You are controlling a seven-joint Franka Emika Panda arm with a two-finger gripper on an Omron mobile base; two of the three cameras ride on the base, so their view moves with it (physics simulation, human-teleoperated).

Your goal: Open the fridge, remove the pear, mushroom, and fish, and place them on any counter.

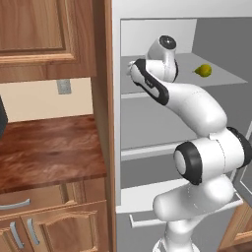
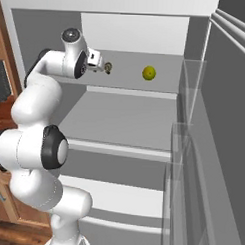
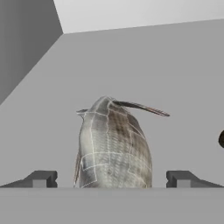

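The fridge point(image 1: 116, 108) stands open, and my arm reaches onto its top shelf point(image 2: 161, 86). In the hand view the silvery-grey fish point(image 3: 114, 144) lies on that shelf right in front of the hand, its body between the two dark fingertips point(image 3: 41, 178) without touching them. My gripper point(image 3: 111, 178) is open around it and also shows at the shelf's left side point(image 2: 101, 65). The brown mushroom point(image 2: 108, 68) sits just past the hand, its dark cap point(image 3: 222, 139) at the right edge. The yellow-green pear point(image 2: 149, 73) rests farther right on the same shelf point(image 1: 203, 70).
The reddish-brown counter point(image 1: 49, 147) lies left of the fridge, above wooden cabinets point(image 1: 54, 226) and below a wall cabinet point(image 1: 44, 34). The open fridge door point(image 2: 229, 123) with clear bins point(image 2: 186, 141) stands at the right. Lower shelves point(image 2: 119, 124) are bare.
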